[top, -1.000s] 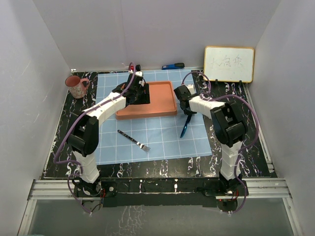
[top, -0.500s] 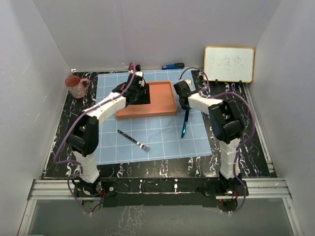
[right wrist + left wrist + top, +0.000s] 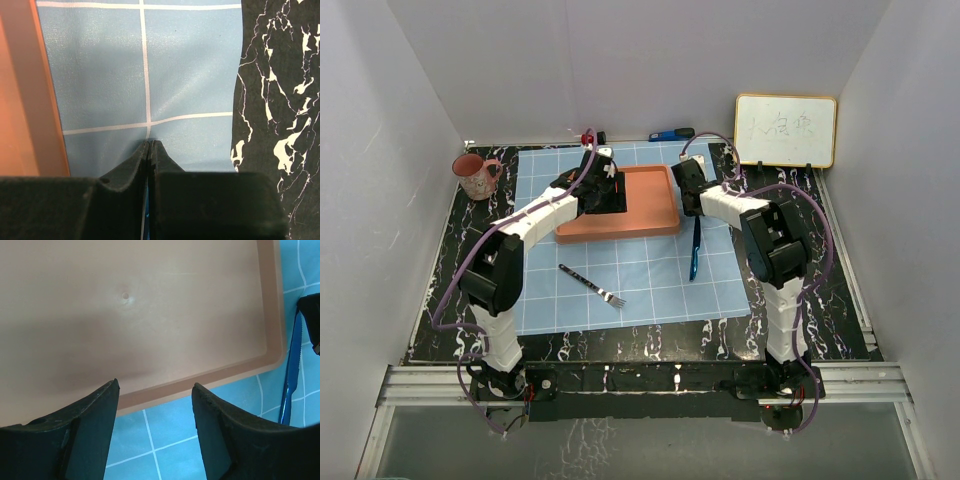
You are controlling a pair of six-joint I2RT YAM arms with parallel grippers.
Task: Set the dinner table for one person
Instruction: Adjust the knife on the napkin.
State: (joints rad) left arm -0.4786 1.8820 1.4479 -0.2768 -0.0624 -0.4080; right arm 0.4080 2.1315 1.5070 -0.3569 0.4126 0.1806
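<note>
The black, white-veined tabletop [image 3: 445,262] runs its long axis left to right, lying beneath both arms. Over its middle, the left gripper [image 3: 155,385] hangs with jaws apart above the orange tray [image 3: 150,315]. Just right of the tray, the right gripper [image 3: 150,142] pinches a blue knife [image 3: 694,255] that points toward the front edge.

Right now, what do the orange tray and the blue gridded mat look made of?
Orange rectangular tray: probably moulded plastic, matte; a small mould dimple shows. Light-blue white-gridded mat: likely soft vinyl or leatherette; fine grain, faint sheen.
</note>
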